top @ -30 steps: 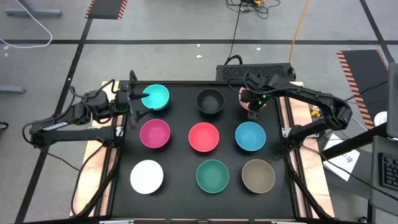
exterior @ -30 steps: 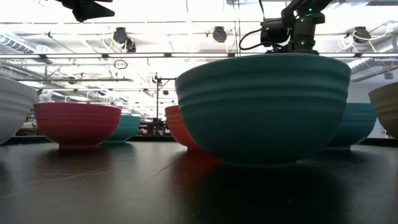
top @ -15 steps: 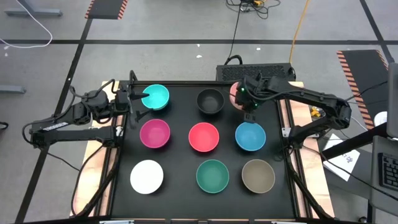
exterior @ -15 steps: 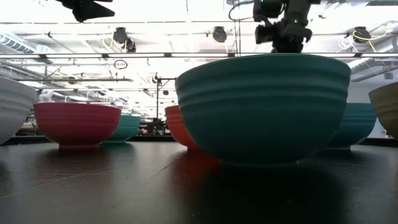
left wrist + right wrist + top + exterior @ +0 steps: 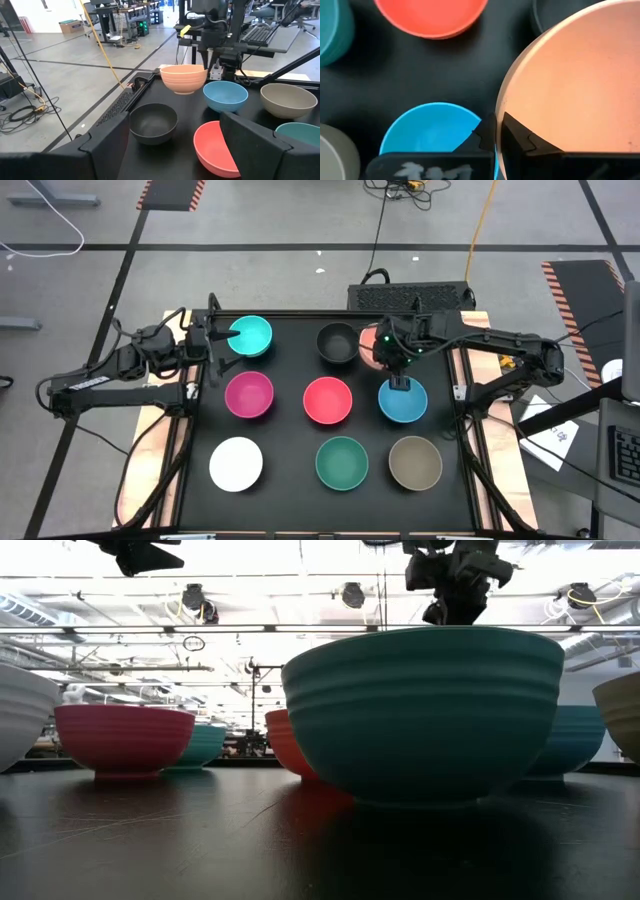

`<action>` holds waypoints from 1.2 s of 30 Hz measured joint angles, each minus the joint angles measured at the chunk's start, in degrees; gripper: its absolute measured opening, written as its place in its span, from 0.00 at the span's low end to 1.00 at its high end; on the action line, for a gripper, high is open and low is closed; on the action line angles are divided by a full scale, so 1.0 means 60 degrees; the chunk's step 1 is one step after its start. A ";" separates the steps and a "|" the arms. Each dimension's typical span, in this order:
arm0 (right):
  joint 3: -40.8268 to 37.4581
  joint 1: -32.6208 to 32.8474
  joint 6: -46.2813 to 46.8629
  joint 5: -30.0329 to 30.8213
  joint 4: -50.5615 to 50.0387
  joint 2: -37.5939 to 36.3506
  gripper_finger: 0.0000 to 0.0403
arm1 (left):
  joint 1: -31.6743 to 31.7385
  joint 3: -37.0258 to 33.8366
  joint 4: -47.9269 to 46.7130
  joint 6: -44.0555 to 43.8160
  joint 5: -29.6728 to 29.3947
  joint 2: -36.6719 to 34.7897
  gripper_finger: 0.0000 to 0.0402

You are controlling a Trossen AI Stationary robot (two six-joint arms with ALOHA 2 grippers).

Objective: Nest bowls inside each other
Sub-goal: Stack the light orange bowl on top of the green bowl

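Note:
Nine small bowls are in the high view. Eight rest on their bases on the black mat: cyan [image 5: 252,335], black [image 5: 338,342], magenta [image 5: 249,394], red [image 5: 328,400], blue [image 5: 403,402], white [image 5: 236,462], green [image 5: 342,462] and taupe [image 5: 415,462]. The peach bowl [image 5: 368,350] is in the air between the black and blue bowls, with my right gripper [image 5: 392,352] shut on it. My left gripper [image 5: 216,345] is open at the cyan bowl's left rim; I cannot tell whether it touches the bowl. My right gripper pinches the peach bowl's rim [image 5: 497,117] on the side toward the table's near edge. One finger [image 5: 517,137] is inside the bowl and the other is outside. The fingers come from above, pointing down. The bowl [image 5: 183,79] is upright, lifted clear of the mat.
The mat's raised frame [image 5: 462,380] runs along the table's right side, and a dark box [image 5: 410,295] sits beyond the far edge. Bare mat shows in the far right corner [image 5: 430,345] and in the narrow gaps between the bowls.
My right gripper has carried the peach bowl from the far right corner toward the table's left, to beside the black bowl. The bowl stays upright in the hold. My left arm has kept still.

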 joint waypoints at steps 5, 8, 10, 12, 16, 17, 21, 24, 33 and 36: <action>0.0000 0.0368 0.0200 -0.0004 0.0094 0.0000 0.00 | -0.0001 -0.0001 0.0004 0.0000 0.0000 0.0000 0.78; 0.0000 0.0516 0.0436 -0.0008 0.0268 0.0001 0.00 | 0.0001 0.0003 0.0007 0.0000 0.0000 0.0000 0.78; 0.0073 0.0610 0.0569 -0.0110 0.0325 0.0008 0.00 | 0.0002 0.0001 0.0011 0.0002 0.0000 0.0000 0.78; 0.0251 0.0689 0.0841 -0.0335 0.0269 0.0044 0.00 | 0.0002 0.0000 0.0015 0.0003 0.0000 0.0000 0.78; 0.0710 0.0805 0.1131 -0.0453 -0.0026 0.0066 0.00 | 0.0002 0.0000 0.0018 0.0004 0.0000 0.0000 0.78; 0.0838 0.0809 0.1237 -0.0453 -0.0147 0.0090 0.00 | -0.0001 -0.0001 0.0018 0.0004 0.0000 0.0000 0.78; 0.1383 0.0813 0.1472 -0.0452 -0.0550 0.0360 0.00 | -0.0001 0.0000 0.0018 0.0004 0.0000 0.0000 0.78; 0.1769 0.0813 0.1472 -0.0448 -0.0754 0.0744 0.00 | -0.0001 -0.0001 0.0018 0.0022 0.0000 0.0004 0.78; 0.2584 0.1566 0.1315 -0.0212 -0.0907 0.1800 0.00 | -0.0005 -0.0001 0.0011 0.0018 0.0000 0.0004 0.78; 0.3043 0.1756 0.1331 -0.0126 -0.1154 0.1881 0.00 | -0.0005 0.0003 -0.0041 0.0001 0.0000 0.0004 0.78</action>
